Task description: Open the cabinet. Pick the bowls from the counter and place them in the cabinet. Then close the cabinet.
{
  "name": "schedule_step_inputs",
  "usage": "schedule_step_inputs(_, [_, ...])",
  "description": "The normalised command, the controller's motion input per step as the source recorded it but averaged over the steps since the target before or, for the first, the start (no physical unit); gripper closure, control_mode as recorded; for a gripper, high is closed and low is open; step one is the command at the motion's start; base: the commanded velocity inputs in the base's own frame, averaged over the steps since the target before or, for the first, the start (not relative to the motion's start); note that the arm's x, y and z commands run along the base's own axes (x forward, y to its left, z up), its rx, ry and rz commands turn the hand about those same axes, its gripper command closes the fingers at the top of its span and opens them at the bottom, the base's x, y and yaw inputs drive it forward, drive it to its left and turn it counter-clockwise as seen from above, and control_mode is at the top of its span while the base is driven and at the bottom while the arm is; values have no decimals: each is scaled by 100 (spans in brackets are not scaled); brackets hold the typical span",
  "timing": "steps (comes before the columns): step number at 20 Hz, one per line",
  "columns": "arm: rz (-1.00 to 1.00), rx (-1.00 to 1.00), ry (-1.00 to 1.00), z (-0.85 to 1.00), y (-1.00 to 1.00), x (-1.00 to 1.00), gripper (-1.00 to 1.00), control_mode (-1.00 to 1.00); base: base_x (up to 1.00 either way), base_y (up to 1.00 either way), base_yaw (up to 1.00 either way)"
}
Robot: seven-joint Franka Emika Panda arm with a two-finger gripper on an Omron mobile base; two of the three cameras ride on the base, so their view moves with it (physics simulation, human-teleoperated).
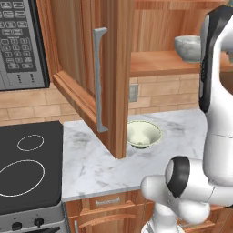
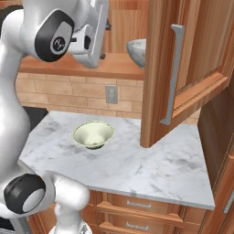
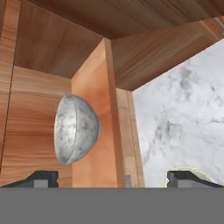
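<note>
**A:** Left base view: the cabinet [image 1: 91, 77] stands open, its door swung out over the counter [image 1: 91, 168]. The grey bowl [image 1: 187, 48] sits on the shelf at 2 o'clock; the cream bowl [image 1: 143, 134] waits on the marble, just beside the door's lower corner.

**B:** The risk?

**A:** Likely that door. Reaching down for the cream bowl, the arm could clip its edge. Stove [image 1: 27, 168] at 8 o'clock, microwave [image 1: 22, 43] at 10.

**B:** Right base view?

**A:** Cream bowl [image 2: 93, 135] at centre-left, the door [image 2: 183, 68] hanging at 2 o'clock, an outlet [image 2: 111, 94] on the brick behind.

**B:** Hand view?

**A:** Gripper [image 3: 113, 178] spread wide, holding nothing; grey bowl [image 3: 75, 129] on the shelf ahead, free of the fingers. A careless pullback might nudge it off.
</note>
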Motion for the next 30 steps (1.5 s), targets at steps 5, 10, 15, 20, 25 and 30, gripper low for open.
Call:
schedule_step_inputs(5, [-1, -7, 5, -79, -2, -100, -100, -100, 0, 0, 0])
schedule_step_inputs(10, [0, -6, 9, -96, 1, -86, -100, -100, 0, 0, 0])
schedule_step_inputs(15, [0, -3, 7, -100, 5, -52, -100, -100, 0, 0, 0])
schedule_step_inputs(20, [2, 0, 26, -61, 0, -5, -100, -100, 0, 0, 0])
schedule_step_inputs(25, [7, 0, 26, -77, 6, 1, -100, -100, 0, 0, 0])
schedule_step_inputs(30, [13, 0, 11, -60, 9, 21, -100, -100, 0, 0, 0])
